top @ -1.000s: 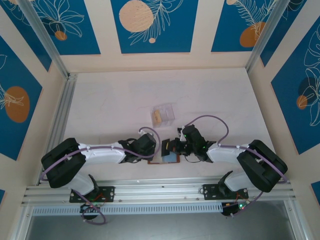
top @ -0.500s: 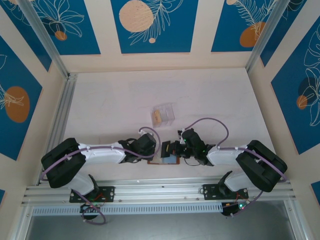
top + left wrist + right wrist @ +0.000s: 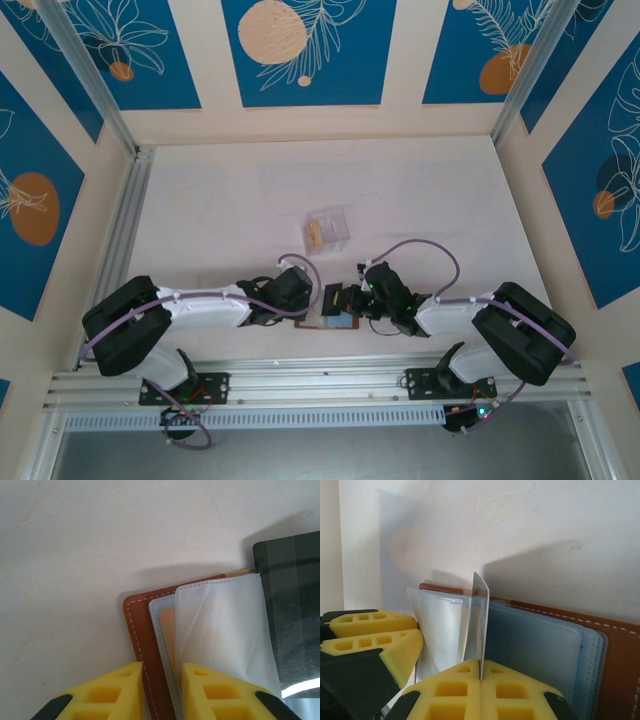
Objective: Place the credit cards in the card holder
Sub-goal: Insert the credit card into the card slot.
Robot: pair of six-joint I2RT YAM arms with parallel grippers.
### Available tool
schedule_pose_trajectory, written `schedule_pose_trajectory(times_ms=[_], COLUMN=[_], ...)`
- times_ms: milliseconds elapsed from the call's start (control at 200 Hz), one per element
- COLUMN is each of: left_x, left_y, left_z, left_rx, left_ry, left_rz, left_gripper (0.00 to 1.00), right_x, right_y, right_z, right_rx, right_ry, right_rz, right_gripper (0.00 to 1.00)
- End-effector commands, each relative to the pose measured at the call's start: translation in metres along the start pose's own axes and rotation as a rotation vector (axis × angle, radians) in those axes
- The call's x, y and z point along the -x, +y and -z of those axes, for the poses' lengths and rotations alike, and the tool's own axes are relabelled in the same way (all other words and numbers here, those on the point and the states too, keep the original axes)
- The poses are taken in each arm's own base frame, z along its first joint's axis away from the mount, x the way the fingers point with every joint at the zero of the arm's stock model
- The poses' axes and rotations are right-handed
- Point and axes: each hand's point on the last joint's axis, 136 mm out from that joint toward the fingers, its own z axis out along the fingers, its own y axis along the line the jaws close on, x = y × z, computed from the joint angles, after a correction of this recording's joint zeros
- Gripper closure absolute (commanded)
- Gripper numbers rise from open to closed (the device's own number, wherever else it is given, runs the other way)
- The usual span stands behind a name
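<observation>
My hand point(image 3: 162, 680) sits at bottom of frame, two yellow fingers point(image 3: 117, 692) a narrow gap apart, with the stitched brown edge of the card holder point(image 3: 137, 630) and its blue-grey lining running down between them. The card holder lies open on the white counter point(image 3: 100, 540), a tan card point(image 3: 169, 630) tucked in a pocket, partly covered by a translucent sleeve point(image 3: 220, 630). A black card point(image 3: 295, 610) is at the right edge, overlapping the sleeve's right side, glare on its lower corner.
</observation>
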Motion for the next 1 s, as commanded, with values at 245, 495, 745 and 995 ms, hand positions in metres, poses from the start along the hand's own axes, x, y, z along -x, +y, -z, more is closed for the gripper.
schedule_pose_trajectory(times_ms=[245, 495, 745, 995], left_x=[-0.048, -0.049, -0.05, -0.051], left_y=[0.023, 0.024, 0.025, 0.027], left_z=[-0.011, -0.011, -0.011, -0.013], left_rx=[0.076, 0.08, 0.086, 0.097], left_ry=[0.178, 0.184, 0.188, 0.192], left_rz=[-0.044, -0.045, -0.047, -0.042], left_gripper=[0.76, 0.76, 0.76, 0.77], right_x=[-0.023, -0.031, -0.034, -0.046], right_y=[-0.035, -0.034, -0.037, -0.045], right_z=[0.0, -0.012, -0.006, 0.003], right_rx=[-0.125, -0.12, -0.123, -0.141], right_ry=[0.051, 0.078, 0.075, 0.103], right_rz=[-0.016, -0.019, -0.026, -0.035], right_gripper=[1.0, 1.0, 1.0, 1.0])
